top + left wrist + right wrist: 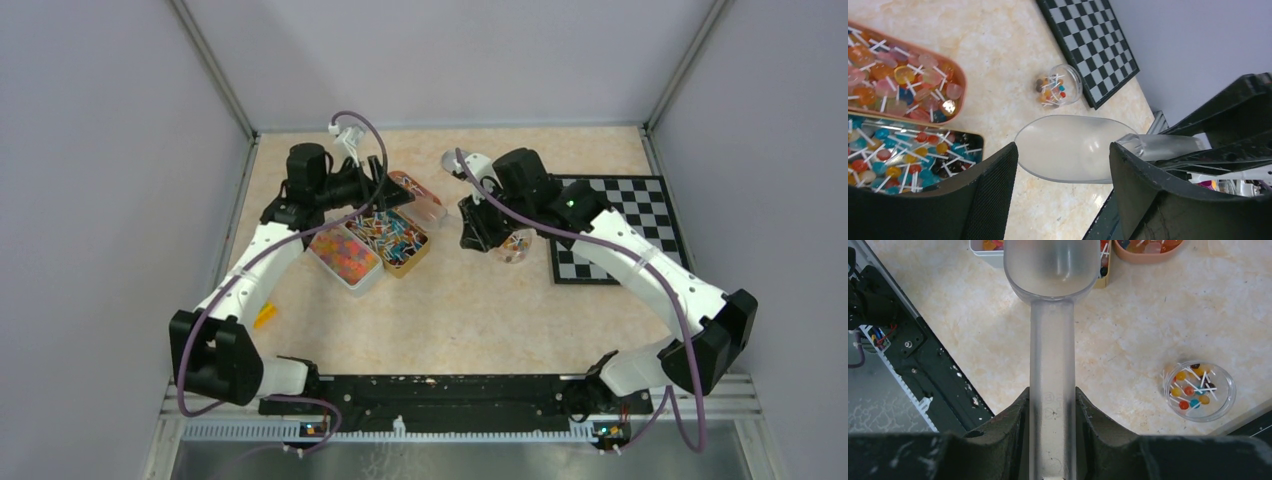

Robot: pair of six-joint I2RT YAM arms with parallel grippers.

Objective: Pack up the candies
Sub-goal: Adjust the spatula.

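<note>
Candies (344,256): chunky pink, orange and yellow gummy candies fill the white tray (364,287), left of centre in the top view. It is the lowest of three trays set side by side. Next up and to the right is the gold tray (948,129), full of lollipops. Beyond that is the pink oval tray (964,82), also lollipops.

Right gripper (1052,392): jaws clamped on the handle of a clear plastic scoop (1052,335). The handle runs up the middle of the right wrist frame. The bowl sits at the top edge, in front of the trays' near ends.

Left gripper (1063,150): jaws apart. The scoop bowl shows through the gap, beyond the fingers. In the top view this gripper hangs over the trays, upper left of centre.

Small clear jar (1199,390) with a few lollipops stands on the table (1128,335), lower right of the right wrist frame, just beside the checkerboard (620,225).
</note>
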